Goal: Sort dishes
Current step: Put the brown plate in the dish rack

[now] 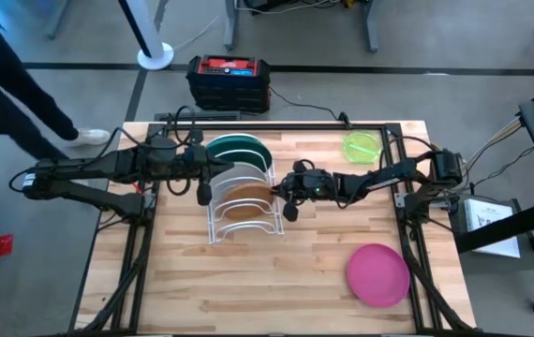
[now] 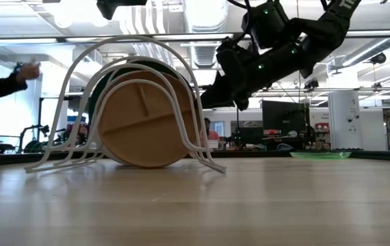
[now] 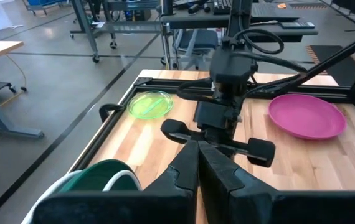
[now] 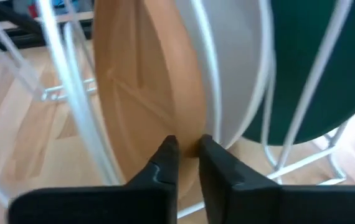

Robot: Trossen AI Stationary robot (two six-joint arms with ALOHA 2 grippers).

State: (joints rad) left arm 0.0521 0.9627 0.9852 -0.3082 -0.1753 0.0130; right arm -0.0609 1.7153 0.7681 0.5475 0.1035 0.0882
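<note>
1. From the high view we see the white wire rack [image 1: 239, 198] mid-desk holding 3 plates on edge: the dark green plate [image 1: 240, 150] farthest back, the white plate [image 1: 241, 175] in the middle, the brown divided plate [image 1: 245, 200] nearest the front. The right pincer [image 1: 289, 192] sits at the rack's right side, against the brown plate's rim. The left pincer [image 1: 203, 176] is at the rack's left side. The lime-green plate [image 1: 362, 146] and the magenta plate [image 1: 378, 273] lie flat on the desk [image 1: 183, 290], well apart from both pincers.
2. The low view shows the brown plate's divided face inside the rack's arches.
3. The left wrist view shows the left pincer's fingers [image 3: 218, 177] together, holding nothing.
4. The right wrist view shows the right pincer clamped on the brown plate's edge, the white plate just behind.
</note>
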